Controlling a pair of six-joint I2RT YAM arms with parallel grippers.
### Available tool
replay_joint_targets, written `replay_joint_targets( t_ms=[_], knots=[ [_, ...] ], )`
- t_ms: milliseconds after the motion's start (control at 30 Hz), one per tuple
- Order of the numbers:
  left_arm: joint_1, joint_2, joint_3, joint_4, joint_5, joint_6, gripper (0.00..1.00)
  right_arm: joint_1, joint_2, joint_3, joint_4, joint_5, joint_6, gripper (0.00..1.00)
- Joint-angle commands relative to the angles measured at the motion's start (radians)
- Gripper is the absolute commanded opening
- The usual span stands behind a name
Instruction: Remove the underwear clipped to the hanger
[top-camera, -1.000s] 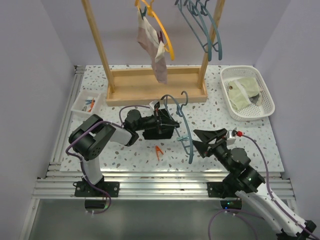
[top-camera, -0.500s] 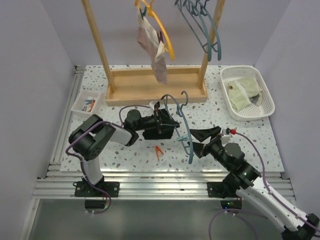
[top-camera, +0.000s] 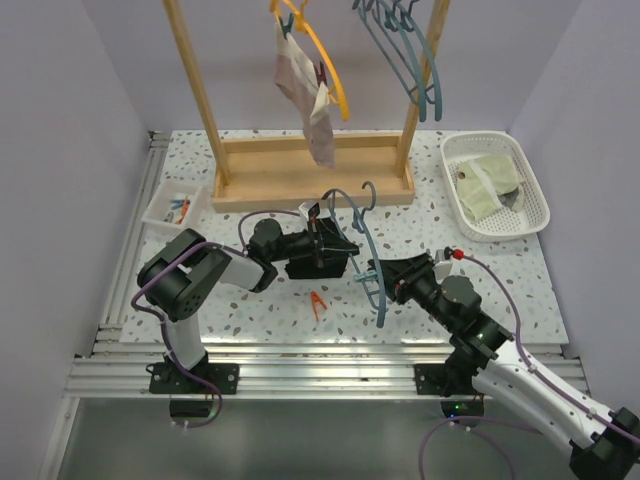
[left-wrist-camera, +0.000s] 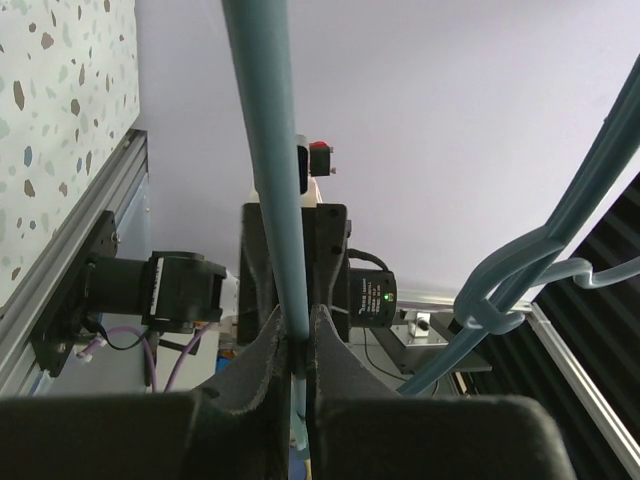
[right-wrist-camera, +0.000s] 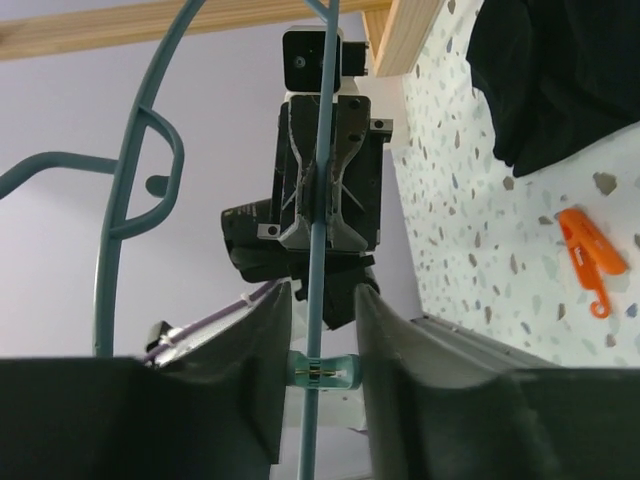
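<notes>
Teal hanger (top-camera: 380, 306) in level left claw (top-camera: 352, 250), clip (right-wrist-camera: 320, 370) in level right claw (top-camera: 379, 273).

A speckled terrazzo tabletop (top-camera: 440, 215) inside lilac walls (top-camera: 60, 150), edged at front and left by aluminium rails (top-camera: 300, 375). At the back stands a wooden rack (top-camera: 310, 170), its two uprights rising from a flat base, with a bunch of spare teal hangers (top-camera: 405, 60) hooked near the top of the right upright. At right, a white slotted basket (top-camera: 447, 160) holds a crumpled pale green cloth (top-camera: 485, 190). At left, just beside the rail, a small white tray (top-camera: 160, 215) contains a few small orange and blue pieces, too small to identify. An orange clothes peg (top-camera: 318, 302) lies loose on the tabletop near the front edge.
</notes>
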Motion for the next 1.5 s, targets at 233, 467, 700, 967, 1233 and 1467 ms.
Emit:
replay_joint_targets(
  t_ms=[233, 467, 700, 967, 1233, 1467],
  knots=[
    [-0.003, -0.001, 0.004, 0.404, -0.008, -0.011, 0.00, 0.001, -0.064, 0.079, -0.082, 0.036, -0.015, 0.00],
    [0.004, 0.003, -0.003, 0.434, -0.005, -0.028, 0.00, -0.001, -0.157, 0.096, -0.251, 0.129, -0.003, 0.00],
    [0.023, -0.013, -0.023, 0.456, 0.009, -0.039, 0.00, 0.001, -0.289, 0.122, -0.499, 0.273, 0.011, 0.00],
    [0.037, -0.046, -0.013, 0.404, 0.046, 0.002, 0.00, 0.001, 0.046, 0.257, -0.685, 0.193, -0.292, 0.00],
    [0.051, -0.087, -0.016, 0.247, 0.084, 0.110, 0.00, 0.001, 0.211, 0.427, -0.588, 0.194, -0.561, 0.59],
    [0.083, -0.086, -0.027, 0.151, 0.112, 0.158, 0.00, -0.001, 0.181, 0.656, -0.785, 0.263, -0.765, 0.81]
  ],
)
